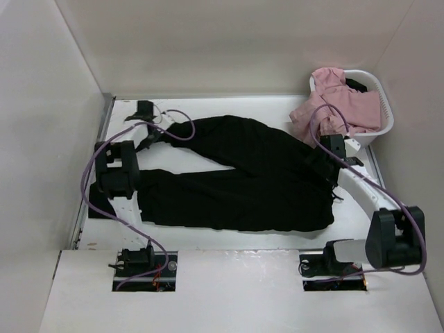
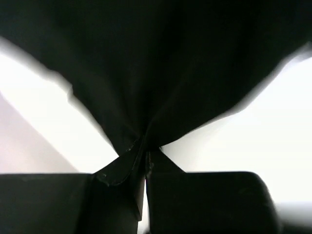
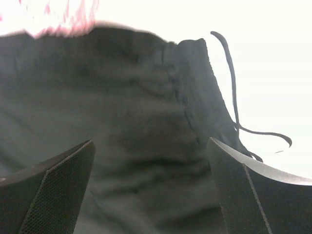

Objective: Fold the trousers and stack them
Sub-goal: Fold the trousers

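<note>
The black trousers (image 1: 243, 177) lie spread across the table, waist to the right, two legs running left and splayed apart. My left gripper (image 1: 154, 136) is shut on the hem of the far leg, and the left wrist view shows the black fabric (image 2: 156, 73) pinched between the jaws. My right gripper (image 1: 331, 166) is open over the waistband at the right. In the right wrist view its fingers (image 3: 58, 180) stand wide apart above the waist fabric (image 3: 146, 126), with the thin drawstring (image 3: 234, 97) trailing onto the white table.
A white basket (image 1: 380, 121) at the back right holds pink clothing (image 1: 340, 104) that spills over its rim towards the trousers' waist. Pale walls close in on the left, back and right. Purple cables loop along both arms.
</note>
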{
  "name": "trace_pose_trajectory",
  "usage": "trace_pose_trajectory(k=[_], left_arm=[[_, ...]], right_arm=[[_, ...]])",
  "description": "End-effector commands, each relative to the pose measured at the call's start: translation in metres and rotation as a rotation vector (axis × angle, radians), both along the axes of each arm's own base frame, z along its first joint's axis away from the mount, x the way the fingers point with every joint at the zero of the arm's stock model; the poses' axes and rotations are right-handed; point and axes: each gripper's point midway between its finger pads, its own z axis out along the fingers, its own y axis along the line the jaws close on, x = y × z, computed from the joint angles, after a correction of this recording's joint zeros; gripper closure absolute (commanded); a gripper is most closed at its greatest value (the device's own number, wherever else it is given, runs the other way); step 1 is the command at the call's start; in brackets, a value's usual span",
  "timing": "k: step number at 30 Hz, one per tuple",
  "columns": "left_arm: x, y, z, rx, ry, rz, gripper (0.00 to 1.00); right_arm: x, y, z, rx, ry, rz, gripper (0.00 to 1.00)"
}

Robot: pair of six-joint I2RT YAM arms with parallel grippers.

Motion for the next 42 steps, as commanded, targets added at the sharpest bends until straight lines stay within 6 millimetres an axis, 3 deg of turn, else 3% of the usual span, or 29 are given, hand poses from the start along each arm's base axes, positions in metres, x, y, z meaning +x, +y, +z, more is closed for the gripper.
trace_pose_trajectory(k=[1, 7, 9, 12, 14, 16, 18, 19, 22, 25, 29, 33, 37, 42], left_arm=[[-0.017, 0.055, 0.089, 0.073, -0.164, 0.058, 1.00], [-0.074, 0.093, 0.099, 0.148, -0.122, 0.061, 0.98], [-0.089, 0.105, 0.101, 0.165, -0.119, 0.077, 0.97], [-0.109, 0.119, 0.097, 0.181, -0.098, 0.095, 0.95], [-0.116, 0.126, 0.091, 0.182, -0.082, 0.110, 0.95], [-0.118, 0.135, 0.085, 0.181, -0.082, 0.138, 0.95], [-0.118, 0.141, 0.084, 0.180, -0.089, 0.161, 0.95], [-0.118, 0.143, 0.085, 0.179, -0.094, 0.167, 0.94], [-0.115, 0.146, 0.087, 0.181, -0.103, 0.175, 0.94], [-0.110, 0.150, 0.093, 0.185, -0.121, 0.182, 0.94], [-0.107, 0.165, 0.101, 0.188, -0.157, 0.228, 0.94], [-0.112, 0.172, 0.098, 0.183, -0.151, 0.248, 0.93], [-0.110, 0.170, 0.097, 0.170, -0.156, 0.239, 0.93], [-0.105, 0.163, 0.095, 0.159, -0.157, 0.223, 0.92]], right_arm=[[0.043, -0.007, 0.015, 0.049, -0.122, -0.118, 0.00], [0.074, 0.006, -0.029, 0.155, -0.020, -0.301, 0.00], [0.089, 0.021, -0.012, 0.093, -0.030, -0.266, 0.00], [0.123, 0.059, 0.025, -0.012, -0.084, -0.064, 0.00], [0.140, 0.076, 0.032, -0.062, -0.077, 0.036, 0.00], [0.148, 0.090, 0.017, -0.041, -0.024, 0.094, 0.00], [0.146, 0.088, -0.008, 0.008, 0.048, 0.075, 0.02], [0.145, 0.086, -0.013, 0.011, 0.065, 0.071, 0.12], [0.142, 0.086, -0.010, 0.018, 0.081, 0.079, 0.00], [0.130, 0.089, -0.007, 0.005, 0.125, 0.116, 0.00], [0.129, 0.114, -0.001, 0.024, 0.126, 0.148, 0.00], [0.125, 0.128, -0.013, 0.180, 0.146, -0.046, 0.00], [0.121, 0.123, -0.029, 0.221, 0.162, -0.255, 0.00], [0.145, 0.128, -0.043, 0.243, 0.198, -0.323, 0.00]])
